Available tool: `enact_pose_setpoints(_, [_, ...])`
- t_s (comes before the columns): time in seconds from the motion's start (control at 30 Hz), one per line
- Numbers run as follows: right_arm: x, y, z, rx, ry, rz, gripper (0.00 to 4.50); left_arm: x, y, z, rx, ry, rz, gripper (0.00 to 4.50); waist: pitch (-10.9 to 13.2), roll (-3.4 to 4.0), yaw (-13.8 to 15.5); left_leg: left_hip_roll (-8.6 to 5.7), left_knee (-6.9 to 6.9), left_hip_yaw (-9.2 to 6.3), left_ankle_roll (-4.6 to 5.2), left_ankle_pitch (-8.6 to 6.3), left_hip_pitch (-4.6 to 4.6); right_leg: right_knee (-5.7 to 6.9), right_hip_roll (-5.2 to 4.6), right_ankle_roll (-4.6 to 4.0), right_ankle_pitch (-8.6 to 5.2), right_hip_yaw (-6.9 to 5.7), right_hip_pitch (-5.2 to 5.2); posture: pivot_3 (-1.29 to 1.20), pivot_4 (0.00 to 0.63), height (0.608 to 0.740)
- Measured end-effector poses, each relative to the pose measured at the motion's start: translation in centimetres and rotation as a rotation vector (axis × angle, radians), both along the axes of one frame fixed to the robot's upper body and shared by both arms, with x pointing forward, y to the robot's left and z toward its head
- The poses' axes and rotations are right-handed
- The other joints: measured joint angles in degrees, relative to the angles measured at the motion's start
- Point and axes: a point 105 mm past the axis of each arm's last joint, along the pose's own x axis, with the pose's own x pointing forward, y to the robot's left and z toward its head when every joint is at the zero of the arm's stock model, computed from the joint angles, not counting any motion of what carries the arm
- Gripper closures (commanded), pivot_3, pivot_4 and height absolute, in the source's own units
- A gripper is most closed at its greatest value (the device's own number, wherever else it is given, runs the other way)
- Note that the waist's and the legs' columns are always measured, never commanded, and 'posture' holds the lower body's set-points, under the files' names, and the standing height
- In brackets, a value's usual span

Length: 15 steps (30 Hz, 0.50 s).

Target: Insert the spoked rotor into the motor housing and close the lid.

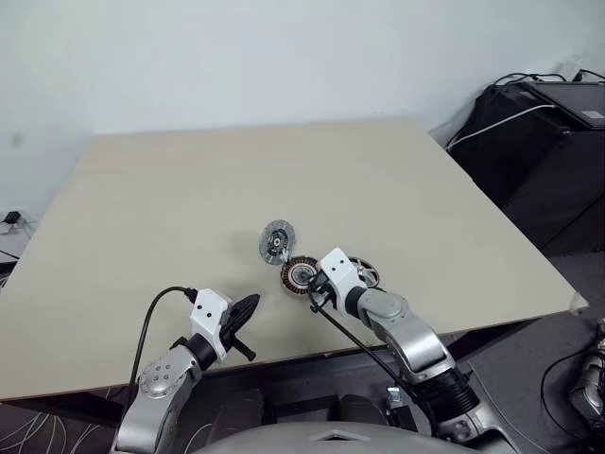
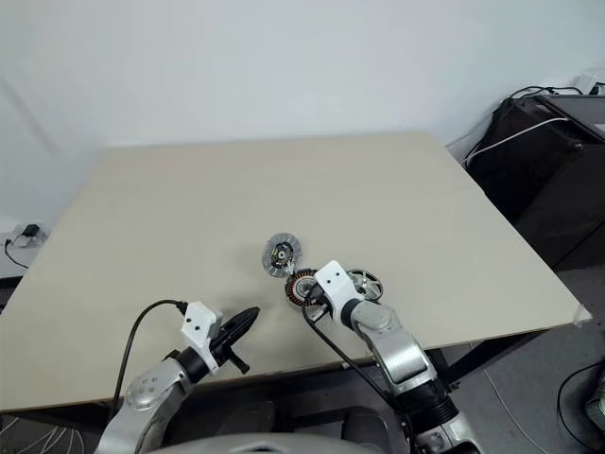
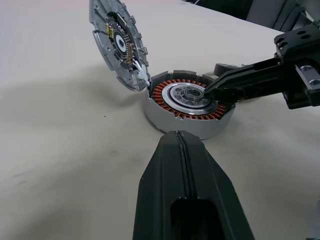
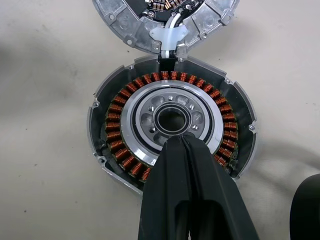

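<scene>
Spoked rotor point(image 1: 363, 272) lies flat on counter point(image 1: 170, 199), just behind right claw point(image 4: 181, 142), not yet picked up. Motor housing point(image 4: 172, 122) open, directly under that claw's tip, fingers together over silver centre. Lid point(image 3: 120, 42) stands tilted up beyond housing, joined at its rim. Left claw point(image 3: 182, 145) together, empty, short of housing. Step judged: pre-insertion. Next: withdraw right claw, open, grasp rotor.

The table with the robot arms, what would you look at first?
The round motor housing near the table's front edge, with its ring of shiny copper coils, catches the eye first. Its lid stands tilted open behind it, joined at the rim. The right tool, fingers shut, pokes at the silver centre, and the spoked rotor lies just to the right.
</scene>
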Motion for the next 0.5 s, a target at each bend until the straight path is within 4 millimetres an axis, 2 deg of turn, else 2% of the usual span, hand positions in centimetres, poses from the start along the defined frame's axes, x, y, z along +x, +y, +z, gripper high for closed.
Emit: enact_pose_setpoints(0.5, [0.41, 0.66, 0.65, 0.011, -0.026, 0.009, 4.47, 0.06, -0.46, 0.08, -0.009, -0.002, -0.013, 4.50, 0.02, 0.03, -0.80, 0.00, -0.06, 0.02, -0.02, 0.00, 0.00, 0.00, 0.00, 0.00, 0.00, 0.01, -0.03, 0.00, 0.000, 0.740])
